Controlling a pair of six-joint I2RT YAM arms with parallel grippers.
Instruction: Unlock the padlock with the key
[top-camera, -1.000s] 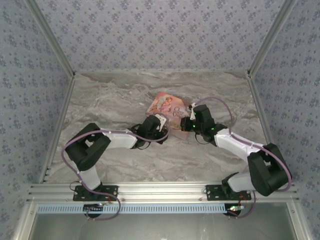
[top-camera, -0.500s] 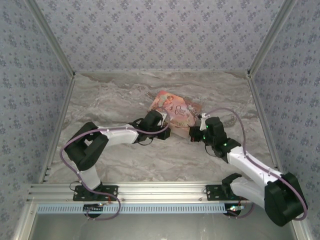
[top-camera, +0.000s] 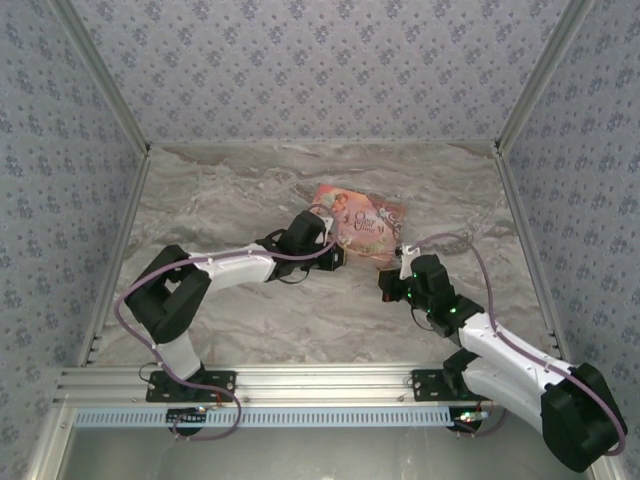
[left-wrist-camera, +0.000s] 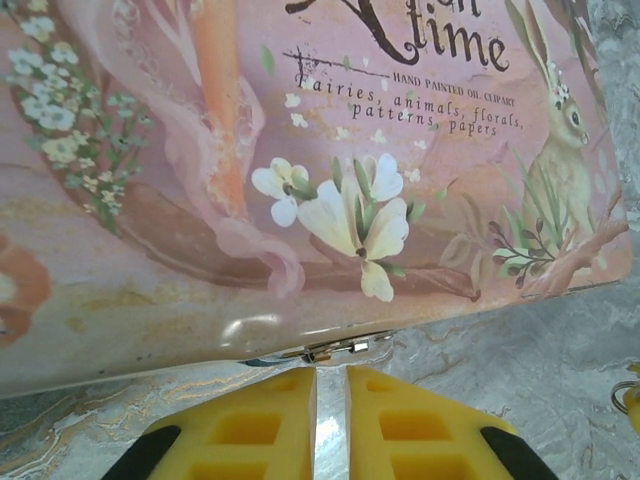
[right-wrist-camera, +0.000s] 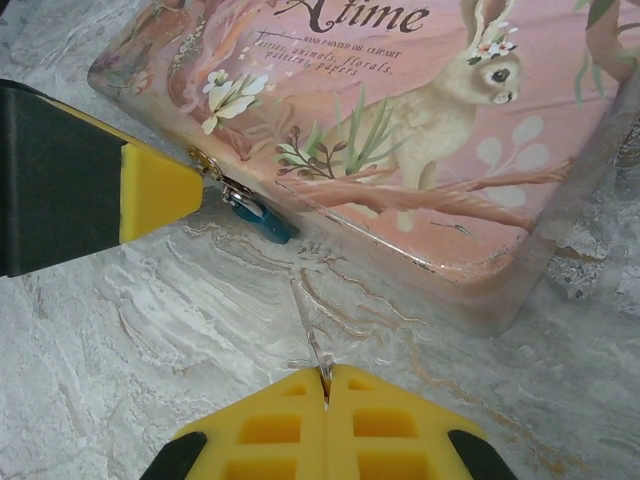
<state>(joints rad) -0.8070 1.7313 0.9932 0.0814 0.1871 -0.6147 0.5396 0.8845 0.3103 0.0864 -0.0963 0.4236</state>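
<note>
Bench (right-wrist-camera: 120, 330), marbled.
- Book (top-camera: 362, 218) is seen lying flat at mid-bench. Against one second ago it is found shifted right and turned slightly.
- Padlock (right-wrist-camera: 265, 224), teal, is found on the bench at the book's front edge. It hangs from a small metal clasp (left-wrist-camera: 338, 348) and is partly tucked under the cover's rim.
- Left end effector (left-wrist-camera: 332, 372) is brought up against that same edge, with the clasp right at its fingertips. Its pads are nearly together, with a thin slit left between them. Whether the clasp is pinched cannot be told.
- From the right wrist, one yellow pad (right-wrist-camera: 160, 190) of the left end effector is seen touching the clasp just left of the padlock.
- The left arm is noted reaching further out than one second ago, following the book.
- Right end effector (right-wrist-camera: 327, 372) is closed, and a thin metal key (right-wrist-camera: 312, 348) is gripped between its pads. The blade is pointed toward the padlock, with its tip clearly apart from it and bare bench between them.
- A second ago this end effector was at the book's right side. It is now seen drawn back toward the near right, off the book.
</note>
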